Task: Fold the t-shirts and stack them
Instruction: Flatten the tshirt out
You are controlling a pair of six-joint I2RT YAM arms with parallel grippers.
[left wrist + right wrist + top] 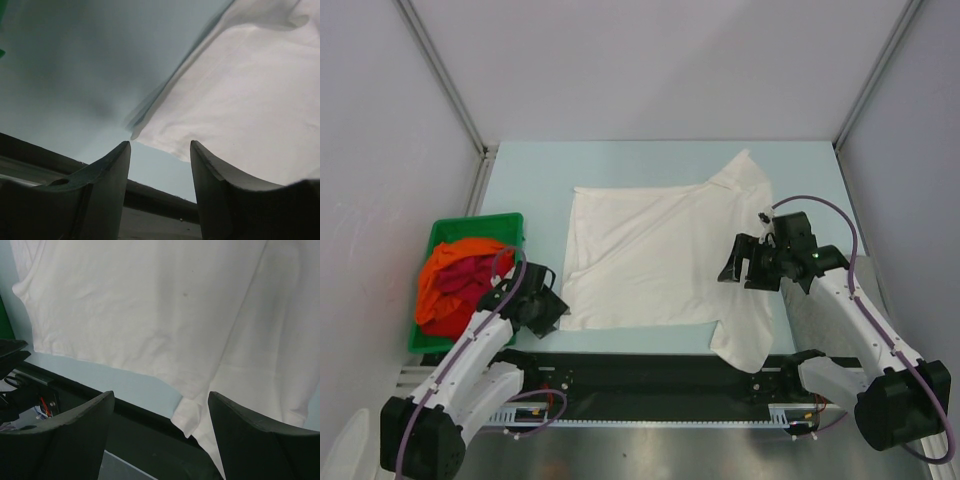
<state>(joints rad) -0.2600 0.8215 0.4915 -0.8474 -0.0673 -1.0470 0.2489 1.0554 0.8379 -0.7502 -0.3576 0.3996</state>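
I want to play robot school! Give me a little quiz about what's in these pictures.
1. True or false: the white t-shirt lies on the table, not in the green bin.
2. Pick one. What is in the green bin?
A) an orange shirt and a dark red shirt
B) a pair of blue socks
C) nothing at all
3. Fill the gap: the left gripper and the right gripper hold nothing, and the right one is ____.

Key: 1 true; 2 A; 3 open.
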